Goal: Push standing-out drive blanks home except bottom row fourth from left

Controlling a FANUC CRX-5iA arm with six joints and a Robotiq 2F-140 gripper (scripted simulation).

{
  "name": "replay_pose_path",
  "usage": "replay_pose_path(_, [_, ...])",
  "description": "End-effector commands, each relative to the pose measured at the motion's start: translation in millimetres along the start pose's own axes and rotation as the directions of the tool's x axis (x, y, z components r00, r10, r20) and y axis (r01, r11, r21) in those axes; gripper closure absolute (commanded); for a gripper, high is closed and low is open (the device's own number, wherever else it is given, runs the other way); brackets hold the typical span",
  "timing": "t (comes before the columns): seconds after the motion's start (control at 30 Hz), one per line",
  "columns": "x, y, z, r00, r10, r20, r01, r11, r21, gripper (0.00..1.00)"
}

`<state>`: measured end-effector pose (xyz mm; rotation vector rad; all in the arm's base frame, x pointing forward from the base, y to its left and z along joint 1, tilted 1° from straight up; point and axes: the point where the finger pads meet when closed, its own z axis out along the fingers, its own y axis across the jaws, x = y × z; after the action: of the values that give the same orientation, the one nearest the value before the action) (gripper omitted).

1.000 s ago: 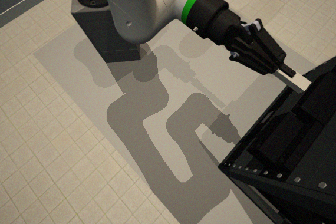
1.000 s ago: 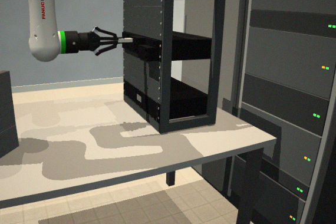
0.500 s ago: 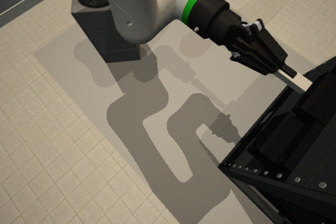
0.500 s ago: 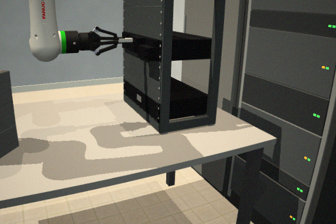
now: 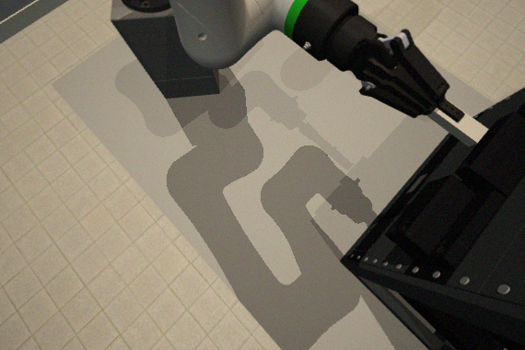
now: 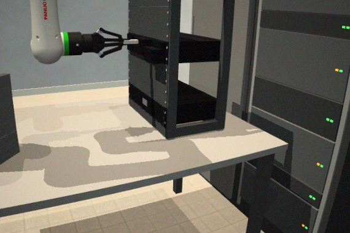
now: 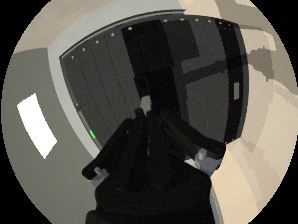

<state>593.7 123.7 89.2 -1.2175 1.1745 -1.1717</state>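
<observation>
Closed claw (image 6: 124, 42) grips a pale protruding drive blank (image 6: 132, 42) on the storage chassis (image 6: 147, 48).
Off-centre pressure against that blank, high on the rack (image 6: 172, 62) front, could jam it or shove the rack backward.

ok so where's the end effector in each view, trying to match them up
Top: end effector, upper right, its closed dark tip on the pale blank at the rack front.
Exterior: end effector, upper left, level, tip at the storage chassis.
Wrist: end effector, bottom centre, dark, pointing up at the dark front.
Shared landmark: the rack's row of rail screws.
</observation>
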Motion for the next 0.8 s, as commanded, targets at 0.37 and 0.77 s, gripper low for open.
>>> replay_pose_path(0.37, [0.0,-0.1,0.0,1.000,0.000,0.000,0.000,1.000,0.000,1.00])
replay_pose_path(0.77, [0.0,-0.1,7.5,1.000,0.000,0.000,0.000,1.000,0.000,1.00])
